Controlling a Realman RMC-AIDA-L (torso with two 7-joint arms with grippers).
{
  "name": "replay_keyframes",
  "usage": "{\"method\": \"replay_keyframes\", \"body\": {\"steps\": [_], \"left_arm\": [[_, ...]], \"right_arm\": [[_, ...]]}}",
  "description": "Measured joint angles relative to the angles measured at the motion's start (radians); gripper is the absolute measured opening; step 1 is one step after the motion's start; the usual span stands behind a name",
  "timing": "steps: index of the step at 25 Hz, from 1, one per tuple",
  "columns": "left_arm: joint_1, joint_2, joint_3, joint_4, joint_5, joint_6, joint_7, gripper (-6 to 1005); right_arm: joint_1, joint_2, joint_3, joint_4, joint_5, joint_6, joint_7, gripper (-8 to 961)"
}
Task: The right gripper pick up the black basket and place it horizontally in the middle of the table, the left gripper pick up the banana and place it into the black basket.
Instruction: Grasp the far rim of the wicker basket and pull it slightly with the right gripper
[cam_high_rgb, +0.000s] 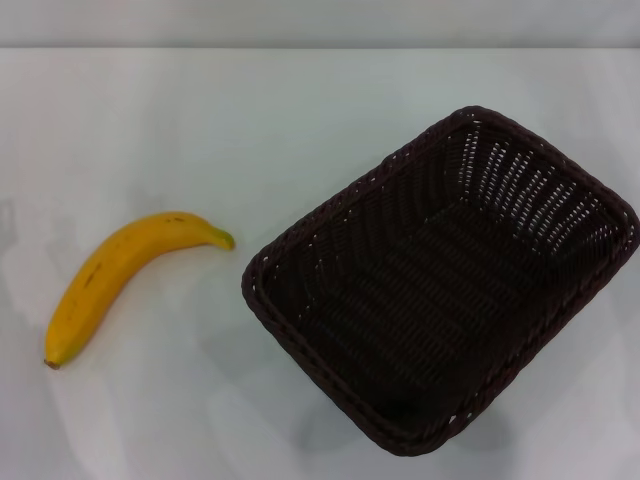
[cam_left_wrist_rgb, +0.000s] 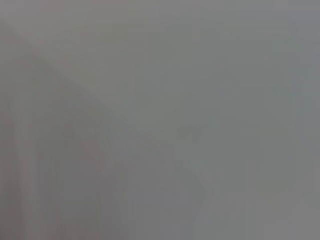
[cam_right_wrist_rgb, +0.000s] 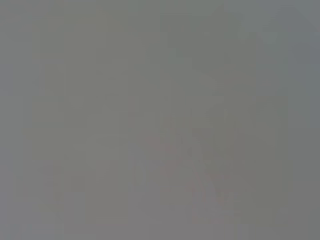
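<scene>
Basket sitting skewed on the table, banana lying close beside it; neither of my grippers showing.

The black basket (cam_high_rgb: 440, 285) is resting empty on the table (cam_high_rgb: 200, 120), turned diagonally, one corner pointing away from me. I am judging it light and stiff, its braided rim grippy; the long rim wall nearest my right side looks the best hold. The banana (cam_high_rgb: 125, 280) is lying close by on the basket's left, stem end toward it; soft and bruisable, so I am planning a gentle hold mid-body. Both wrist views are giving blank grey, so I cannot tell how my fingers stand.
</scene>
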Motion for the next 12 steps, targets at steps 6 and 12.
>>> {"method": "replay_keyframes", "body": {"steps": [6,12], "left_arm": [[0.000,0.001,-0.001,-0.001,-0.001,-0.012,-0.017,887],[0.000,0.001,-0.004,-0.004,-0.001,-0.027,-0.017,887]], "right_arm": [[-0.002,-0.009,0.006,0.054,0.000,0.110,0.001,826],[-0.002,-0.045,0.012,0.238,0.000,0.454,-0.005,827]]}}
